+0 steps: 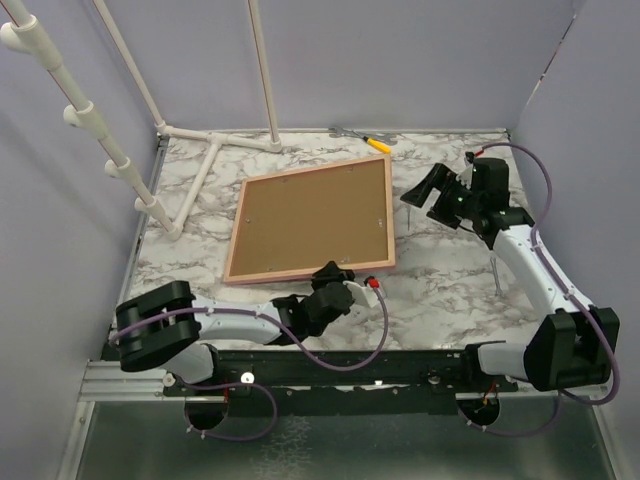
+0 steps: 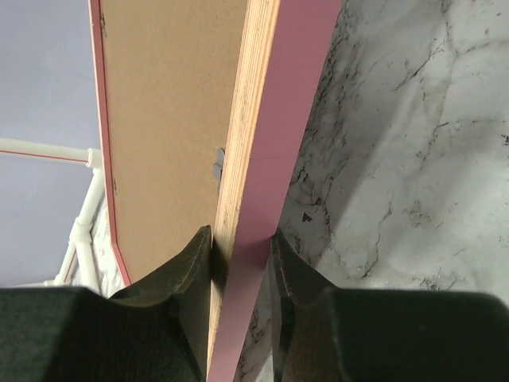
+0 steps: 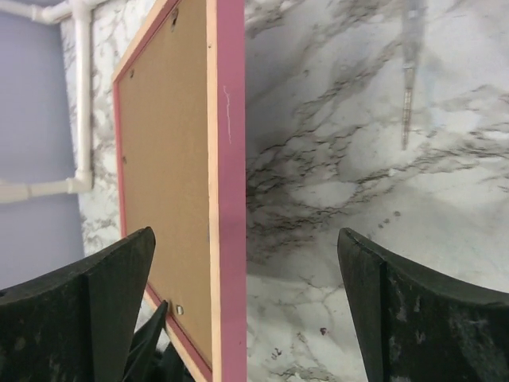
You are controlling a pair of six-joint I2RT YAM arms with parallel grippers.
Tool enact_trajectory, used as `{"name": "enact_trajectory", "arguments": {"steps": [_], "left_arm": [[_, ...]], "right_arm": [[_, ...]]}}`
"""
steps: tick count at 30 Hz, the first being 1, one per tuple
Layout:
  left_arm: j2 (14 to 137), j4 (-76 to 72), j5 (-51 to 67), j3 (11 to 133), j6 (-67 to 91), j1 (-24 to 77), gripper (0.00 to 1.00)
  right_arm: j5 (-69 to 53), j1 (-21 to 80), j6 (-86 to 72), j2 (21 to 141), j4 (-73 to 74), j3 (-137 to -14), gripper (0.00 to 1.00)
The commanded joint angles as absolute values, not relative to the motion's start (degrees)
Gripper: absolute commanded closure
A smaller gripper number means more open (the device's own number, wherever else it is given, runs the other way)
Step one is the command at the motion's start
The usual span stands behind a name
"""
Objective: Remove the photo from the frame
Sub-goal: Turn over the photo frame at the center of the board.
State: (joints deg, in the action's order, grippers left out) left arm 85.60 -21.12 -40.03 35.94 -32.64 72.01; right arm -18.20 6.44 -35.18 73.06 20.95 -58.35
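The frame [image 1: 310, 220] sits brown back up in the middle of the marble worktop [image 1: 450, 270]. The left gripper [image 2: 242, 255] has its jaws pinched on the near pink edge. The right gripper [image 3: 246, 302] hangs just off the frame's right side, jaws spread wide, holding nothing.

Light is soft, even and fairly bright, falling from above; the overhead view is sharp across the marble table [image 1: 450, 290], with no glare on it, only a dull sheen on the floor [image 1: 330, 445] at the bottom edge; both wrist views show a broad, soft grey shadow on the marble beside the pink edge of the frame [image 2: 262, 151]; the fingers [image 2: 179, 274] of the left gripper [image 2: 241, 235] and those [image 3: 406, 310] of the right gripper [image 3: 245, 235] are dark, underexposed and slightly out of focus.
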Motion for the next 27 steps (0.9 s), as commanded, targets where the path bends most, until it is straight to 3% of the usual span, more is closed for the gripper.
{"name": "enact_trajectory", "arguments": {"steps": [1, 7, 20, 27], "left_arm": [[77.9, -26.7, -31.7, 33.1, -26.3, 72.3, 1.00], [73.6, -26.8, -29.1, 31.8, -25.4, 72.3, 1.00], [67.6, -26.8, -25.4, 30.7, -24.2, 72.3, 1.00], [67.3, -27.0, -23.7, 30.8, -24.6, 72.3, 1.00]], "right_arm": [[-32.1, 6.4, -37.5, 76.5, 13.4, -57.1, 0.00], [-40.0, 6.4, -40.0, 79.3, 8.6, -56.8, 0.09], [-41.5, 7.2, -43.6, 83.8, 9.8, -58.0, 0.33], [-40.8, 9.8, -46.3, 83.2, 11.1, -59.9, 0.38]]}}
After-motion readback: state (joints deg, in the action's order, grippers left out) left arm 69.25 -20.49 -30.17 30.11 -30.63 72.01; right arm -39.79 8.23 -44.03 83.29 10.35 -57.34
